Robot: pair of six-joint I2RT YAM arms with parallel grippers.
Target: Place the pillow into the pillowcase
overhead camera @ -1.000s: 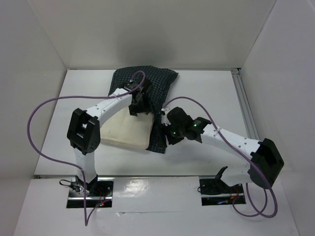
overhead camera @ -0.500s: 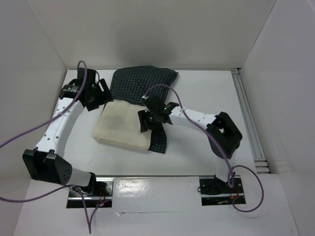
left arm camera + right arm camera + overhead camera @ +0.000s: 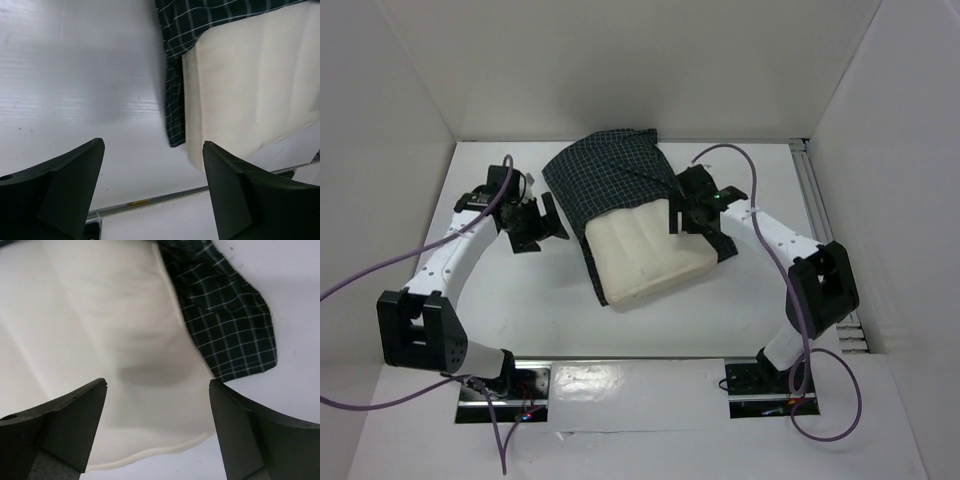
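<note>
The cream pillow (image 3: 645, 255) lies mid-table with its far end inside the dark checked pillowcase (image 3: 605, 180); the near part sticks out. My left gripper (image 3: 545, 228) is open and empty, left of the pillow, above bare table. In the left wrist view the pillow (image 3: 250, 85) and a pillowcase edge (image 3: 175, 110) lie ahead to the right. My right gripper (image 3: 692, 222) is open at the pillow's right edge, over a pillowcase flap (image 3: 720, 240). The right wrist view shows the pillow (image 3: 110, 340) between the open jaws and the pillowcase (image 3: 225, 330) to the right.
White walls enclose the table on the left, back and right. A metal rail (image 3: 818, 220) runs along the right edge. Purple cables loop from both arms. The arm bases (image 3: 500, 385) sit at the near edge.
The pillow and pillowcase have turned and shifted right, with more pillowcase over the pillow. My right gripper moved right and back to the pillow's right edge. My left gripper moved slightly nearer and left.
</note>
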